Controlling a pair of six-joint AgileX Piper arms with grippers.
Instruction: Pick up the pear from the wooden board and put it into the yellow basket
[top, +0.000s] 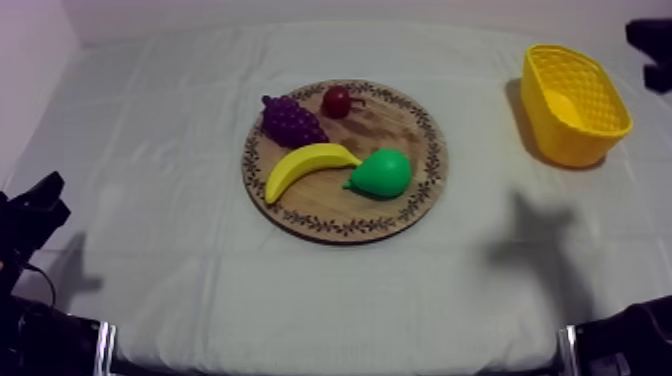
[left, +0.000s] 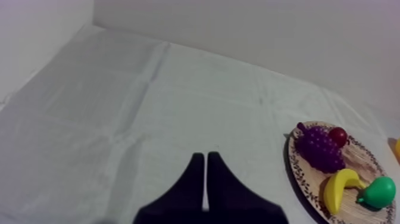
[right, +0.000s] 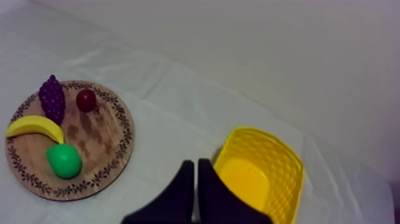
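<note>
The left jaws were pressed together into a narrow wedge and held nothing; in the left wrist view they pointed over the bare cloth, with the wooden board well to one side. The left arm (top: 32, 215) sat low at its own edge of the worktop (top: 180, 270), far from the fruit. On the wooden board (top: 400, 215) lay a bunch of grapes (top: 292, 122), then a banana (top: 305, 165), a small red fruit (top: 337, 101) at the far rim, and the pear (top: 382, 175) on the side nearer to the yellow basket (top: 590, 130). The pear lay on its side, its narrow end turned toward the banana and just beside the banana's tip. It looked like a hollow toy, so I judge it light and stiff, but smooth and round, and it may slip or roll under a bad pinch. The best hold seems to be across the wide belly, from above, away from the banana. The basket stood apart from the board and looked empty. The right arm (top: 652, 45) was raised beside the basket, and in the right wrist view the right jaws were also closed on nothing, over the cloth at the basket's rim; they must spread before any grasp.
</note>
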